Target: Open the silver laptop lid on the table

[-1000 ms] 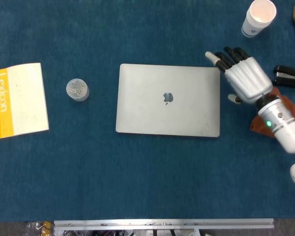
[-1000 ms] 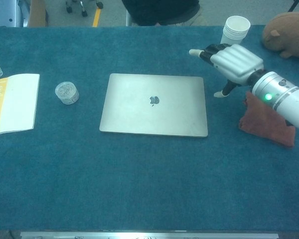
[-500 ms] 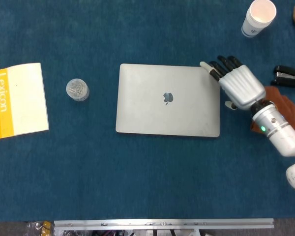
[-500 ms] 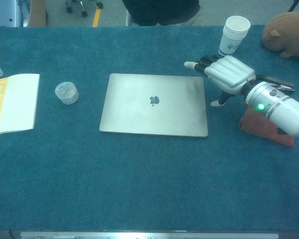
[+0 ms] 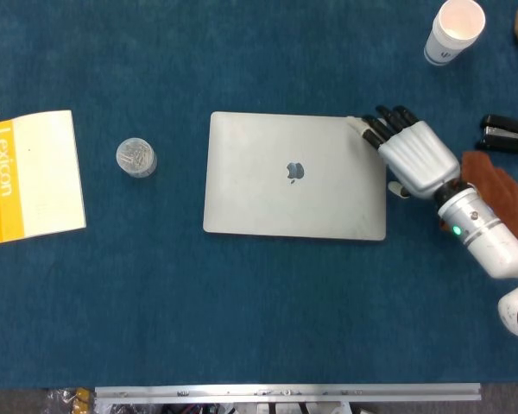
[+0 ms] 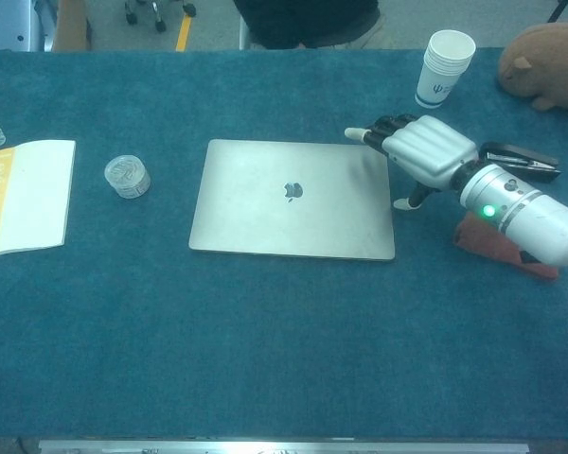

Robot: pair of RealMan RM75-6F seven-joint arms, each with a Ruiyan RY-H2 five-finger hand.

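Booklet (image 5: 36, 175), left edge of frame: "Lexicon" in white letters on its orange spine strip, reading sideways. Silver laptop (image 5: 294, 175), frame centre: apple logo on the closed lid, no lettering. Paper cup (image 6: 444, 55), upper right: small blue emblem, unreadable.

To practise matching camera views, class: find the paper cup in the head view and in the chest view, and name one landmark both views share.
Head view: the paper cup stands in the top right corner, beyond the right hand.
Chest view: the cup stands at the upper right, left of the brown plush toy.
Shared landmark: the closed silver laptop, left of and nearer than the cup in both.
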